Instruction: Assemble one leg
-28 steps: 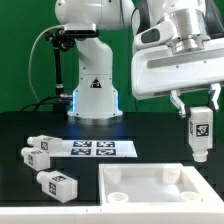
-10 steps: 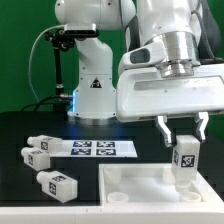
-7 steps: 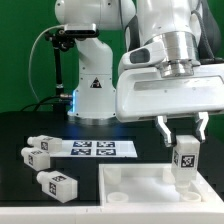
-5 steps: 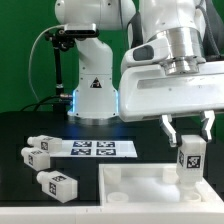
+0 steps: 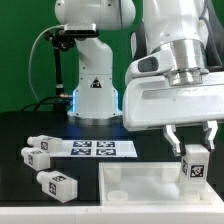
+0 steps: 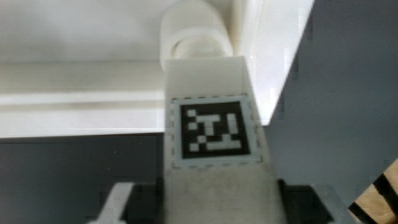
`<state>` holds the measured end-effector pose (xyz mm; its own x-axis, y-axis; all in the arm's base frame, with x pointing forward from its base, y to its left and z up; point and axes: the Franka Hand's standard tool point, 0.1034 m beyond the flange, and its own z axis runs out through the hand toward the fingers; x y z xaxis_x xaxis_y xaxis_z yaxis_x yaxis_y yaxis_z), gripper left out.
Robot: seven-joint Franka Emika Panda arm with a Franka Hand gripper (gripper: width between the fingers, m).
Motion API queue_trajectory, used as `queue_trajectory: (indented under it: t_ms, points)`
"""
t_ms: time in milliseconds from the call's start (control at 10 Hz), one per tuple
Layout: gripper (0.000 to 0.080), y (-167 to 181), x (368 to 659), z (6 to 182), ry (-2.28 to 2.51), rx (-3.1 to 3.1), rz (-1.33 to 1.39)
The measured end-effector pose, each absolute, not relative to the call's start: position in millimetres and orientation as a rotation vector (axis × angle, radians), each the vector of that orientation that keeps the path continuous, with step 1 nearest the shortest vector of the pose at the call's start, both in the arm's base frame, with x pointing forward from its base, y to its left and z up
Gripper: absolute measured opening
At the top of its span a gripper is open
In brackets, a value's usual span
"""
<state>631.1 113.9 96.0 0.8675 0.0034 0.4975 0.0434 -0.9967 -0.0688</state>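
Above the table, jaws grip the leg; seating unclear.

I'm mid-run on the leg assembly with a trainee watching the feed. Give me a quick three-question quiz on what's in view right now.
1. True or false: the gripper is shut on a leg.
2. How many loose legs lie on the table at the exterior view's left?
3. The held leg stands upright nearest to: A) the marker board, B) the white panel, C) the loose legs.
Key: 1 true; 2 three; 3 B.
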Motion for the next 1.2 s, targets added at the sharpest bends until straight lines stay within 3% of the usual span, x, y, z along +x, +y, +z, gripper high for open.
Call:
queue_trajectory:
  t_ms: [800, 900, 1000, 1100, 1200]
  points:
    - [0.0287, 111.4, 633.1, 91.7, -0.040, -2.943, -0.881]
    - [0.0356, 111.3, 633.1, 91.6, -0.040, -2.943, -0.881]
    - [0.0356, 111.5, 632.6, 90.7, -0.041, -2.946, -0.868]
    - [0.0525, 112.0, 632.6, 89.7, -0.037, -2.960, -0.807]
    - [0.0525, 112.9, 638.0, 95.1, -0.013, -2.968, -0.746]
